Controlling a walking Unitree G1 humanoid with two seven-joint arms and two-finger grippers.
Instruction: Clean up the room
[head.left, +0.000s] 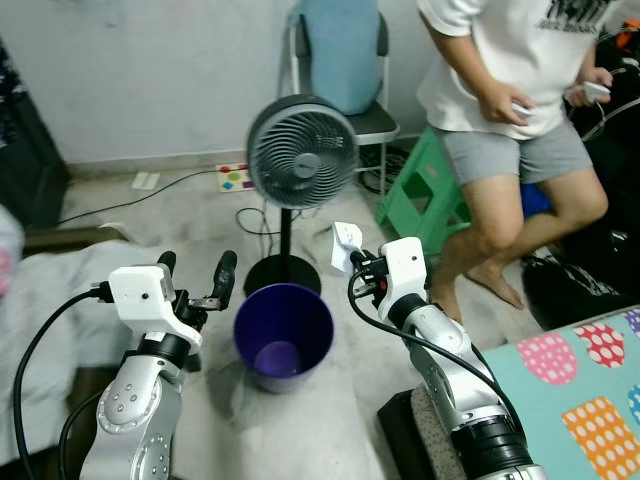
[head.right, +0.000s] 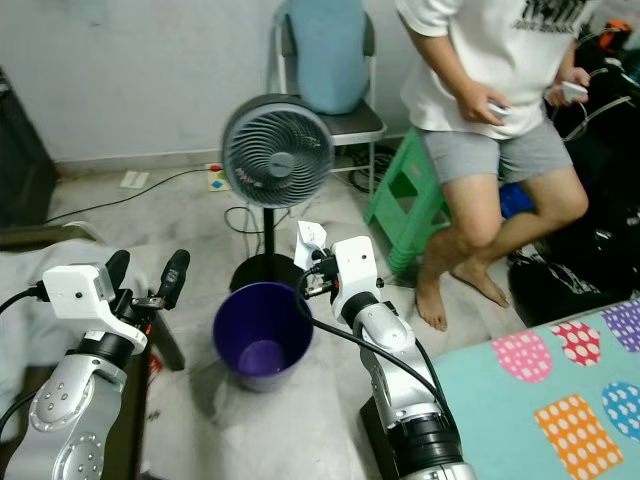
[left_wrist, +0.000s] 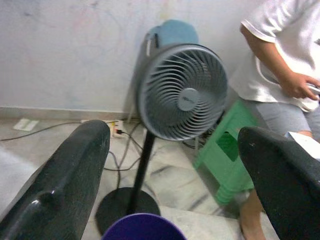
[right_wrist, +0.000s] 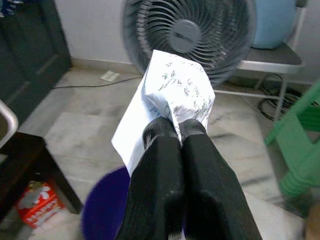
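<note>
A purple bin stands on the floor between my two arms, open at the top. My right gripper is shut on a crumpled white paper with handwriting, held just right of and above the bin's rim. The paper sticks out past the closed fingertips, with the bin below. My left gripper is open beside the bin's left side, with nothing between its fingers.
A grey pedestal fan stands just behind the bin on a black round base. A person sits at the right beside a green stool. A chair is at the wall. A polka-dot cover lies front right.
</note>
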